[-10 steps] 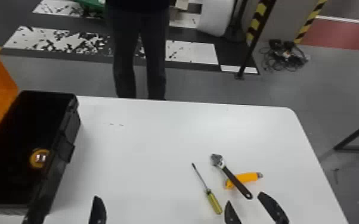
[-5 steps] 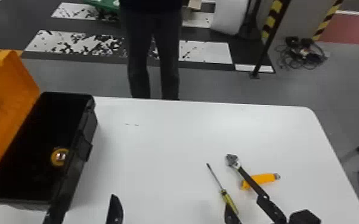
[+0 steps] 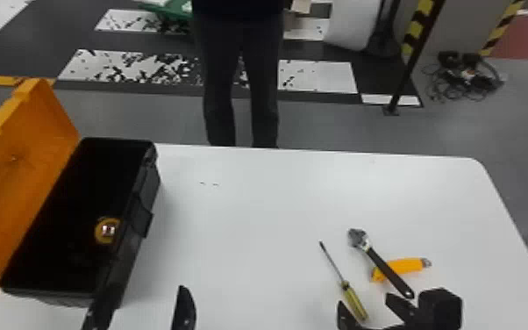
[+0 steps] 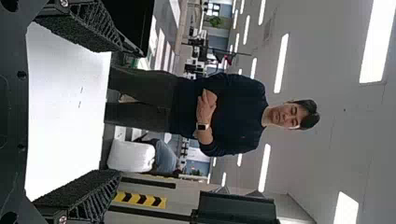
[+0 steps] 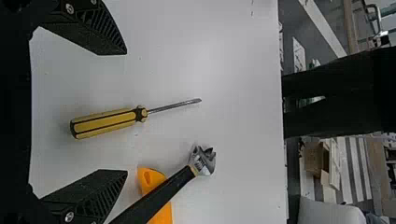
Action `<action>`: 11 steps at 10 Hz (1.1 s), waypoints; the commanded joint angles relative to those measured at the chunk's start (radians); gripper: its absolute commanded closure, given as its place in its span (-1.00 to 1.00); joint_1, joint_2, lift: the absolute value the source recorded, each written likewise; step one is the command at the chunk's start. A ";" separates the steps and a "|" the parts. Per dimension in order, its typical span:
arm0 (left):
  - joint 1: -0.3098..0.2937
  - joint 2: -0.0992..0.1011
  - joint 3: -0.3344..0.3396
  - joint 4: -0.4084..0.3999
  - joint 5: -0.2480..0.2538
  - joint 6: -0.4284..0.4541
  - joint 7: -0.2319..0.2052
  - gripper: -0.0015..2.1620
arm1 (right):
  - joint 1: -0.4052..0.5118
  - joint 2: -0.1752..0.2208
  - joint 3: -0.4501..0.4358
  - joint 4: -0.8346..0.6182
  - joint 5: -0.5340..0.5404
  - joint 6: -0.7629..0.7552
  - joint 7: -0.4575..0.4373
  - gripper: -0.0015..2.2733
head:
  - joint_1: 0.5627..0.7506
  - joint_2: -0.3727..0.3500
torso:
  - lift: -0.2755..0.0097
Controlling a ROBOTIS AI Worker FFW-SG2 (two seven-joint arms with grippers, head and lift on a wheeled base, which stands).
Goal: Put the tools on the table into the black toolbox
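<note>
The screwdriver (image 5: 105,123) has a yellow, black-striped handle.

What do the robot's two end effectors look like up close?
The left end effector has two tapering black fingers with coarse-grained inner pads, latticed sides and round silver screws. The right end effector is alike: black, wedge-shaped fingers, slatted sides, silver screws.

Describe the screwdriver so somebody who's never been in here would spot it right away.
On the white table, look across from the black toolbox to the three tools on the right. The screwdriver is the leftmost, with a yellow, black-striped handle and thin metal shaft. Unlike the wrench, which lies across the orange tool, it touches neither.
</note>
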 commanded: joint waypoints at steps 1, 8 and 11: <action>-0.001 0.003 0.000 -0.001 0.001 0.000 0.000 -0.95 | -0.029 0.001 0.020 -0.008 0.024 0.073 -0.006 -0.90 | 0.41 0.00 | 0.66; -0.017 0.023 -0.008 -0.004 0.010 -0.006 -0.006 -0.95 | -0.161 0.001 0.068 -0.032 0.091 0.395 -0.075 -0.84 | 0.41 0.03 | 0.66; -0.017 0.028 -0.009 -0.006 0.011 -0.006 -0.008 -0.95 | -0.182 0.001 0.077 -0.026 0.105 0.453 -0.075 -0.78 | 0.41 0.01 | 0.66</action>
